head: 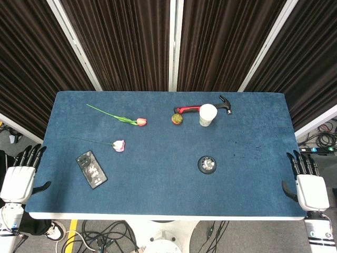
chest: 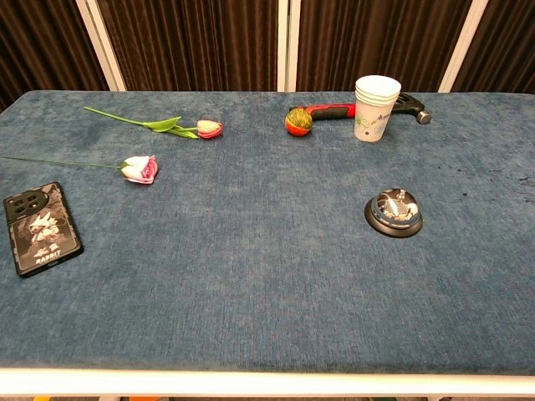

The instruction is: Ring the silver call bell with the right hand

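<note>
Bell (chest: 394, 212) sitting right of centre on the table (head: 158, 190), nearer than the stacked paper cups (chest: 376, 107), insides hidden. Hammer (chest: 334, 110) partly hidden behind cups. Right hand (head: 308, 182) and left hand (head: 22, 176) off the table edges, fingers spread, holding nothing.

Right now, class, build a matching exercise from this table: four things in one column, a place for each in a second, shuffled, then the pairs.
Things:
1. call bell
2. phone
3. paper cup
4. right hand

Places:
A. in front of the hammer
B. off the table's right edge, holding nothing
C. front left of the table
D. alone, right of centre

Pairs: 1-D, 2-C, 3-A, 4-B
</note>
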{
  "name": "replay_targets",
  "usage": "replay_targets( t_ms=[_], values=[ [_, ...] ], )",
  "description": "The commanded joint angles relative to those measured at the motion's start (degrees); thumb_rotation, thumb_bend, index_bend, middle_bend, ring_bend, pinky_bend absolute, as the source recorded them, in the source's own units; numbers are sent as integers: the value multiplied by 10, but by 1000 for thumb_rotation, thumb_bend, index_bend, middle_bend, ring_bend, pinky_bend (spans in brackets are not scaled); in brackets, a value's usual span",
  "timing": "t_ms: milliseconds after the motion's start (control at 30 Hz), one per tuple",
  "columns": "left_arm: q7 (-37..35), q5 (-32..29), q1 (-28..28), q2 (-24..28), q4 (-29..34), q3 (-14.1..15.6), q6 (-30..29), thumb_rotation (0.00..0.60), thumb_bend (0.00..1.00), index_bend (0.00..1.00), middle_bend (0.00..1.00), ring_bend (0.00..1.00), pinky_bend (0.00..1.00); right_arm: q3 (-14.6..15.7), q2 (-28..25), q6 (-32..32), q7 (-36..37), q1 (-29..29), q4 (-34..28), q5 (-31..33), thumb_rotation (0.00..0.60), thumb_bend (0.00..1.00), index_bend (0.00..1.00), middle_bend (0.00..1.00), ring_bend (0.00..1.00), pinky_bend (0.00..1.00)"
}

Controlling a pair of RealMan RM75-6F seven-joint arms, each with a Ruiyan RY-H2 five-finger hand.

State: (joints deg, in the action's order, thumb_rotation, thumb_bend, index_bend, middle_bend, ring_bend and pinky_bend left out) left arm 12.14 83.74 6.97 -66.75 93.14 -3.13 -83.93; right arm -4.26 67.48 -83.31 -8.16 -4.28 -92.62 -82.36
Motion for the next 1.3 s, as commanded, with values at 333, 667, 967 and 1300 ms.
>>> replay_targets(
  t_ms=[333, 667, 967, 1300],
  values=[
    [-1, -2, 2, 2, 1, 1, 6, 600, 107, 64, 55, 0, 143, -2, 4, 18, -11, -12, -3, 3, 600, 296, 0, 0, 0, 0],
    [-3, 0, 1, -2, -3, 6, 8, 600, 107, 64, 54, 0, 143, -2, 10, 35, -28, -31, 1, -6, 600, 312, 0, 6, 0, 0],
    [1, 1, 5, -2, 5, 6, 13, 600, 108, 64, 55, 0, 145, -9, 51, 38, -103, -71, 22, -56, 600, 807, 0, 160, 131, 286],
    [7, -6, 7, 3, 14, 3, 16, 600, 108, 64, 54, 0, 146, 4, 84, 82, -122, -96, 39, -52, 600, 1000, 0, 794, 643, 670]
  ],
)
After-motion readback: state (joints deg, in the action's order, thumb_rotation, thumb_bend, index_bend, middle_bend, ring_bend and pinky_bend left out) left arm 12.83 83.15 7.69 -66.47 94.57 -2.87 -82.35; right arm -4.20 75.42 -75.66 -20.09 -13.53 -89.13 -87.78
